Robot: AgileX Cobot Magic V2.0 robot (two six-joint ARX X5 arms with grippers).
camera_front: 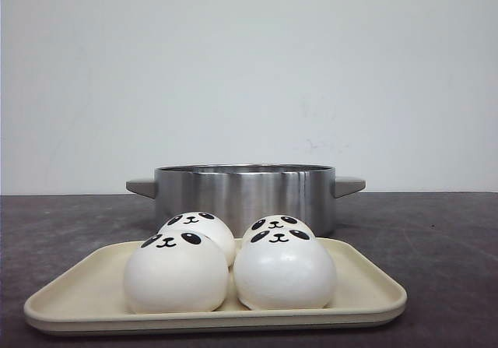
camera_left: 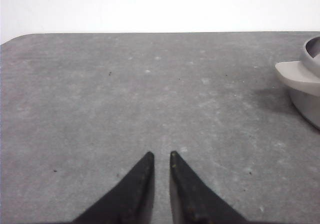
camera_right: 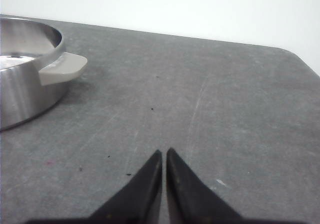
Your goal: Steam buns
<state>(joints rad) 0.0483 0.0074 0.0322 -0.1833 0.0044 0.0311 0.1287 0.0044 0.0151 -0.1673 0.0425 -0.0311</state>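
Observation:
Several white panda-faced buns lie together on a cream tray [camera_front: 375, 295] at the table's front: two in front [camera_front: 175, 276] [camera_front: 285, 276] and two behind them [camera_front: 205, 226] [camera_front: 278, 223]. Right behind the tray stands a steel pot [camera_front: 245, 194] with grey side handles. Neither gripper shows in the front view. My left gripper [camera_left: 161, 155] hovers over bare table, shut with only a thin slit and nothing in it; the pot's handle [camera_left: 298, 76] is off to one side. My right gripper [camera_right: 164, 151] is shut and empty, with the pot [camera_right: 25, 86] to its other side.
The grey tabletop [camera_front: 436, 239] extends on both sides of the pot and tray. A white wall rises behind the table's far edge. The table's rounded corners show in both wrist views.

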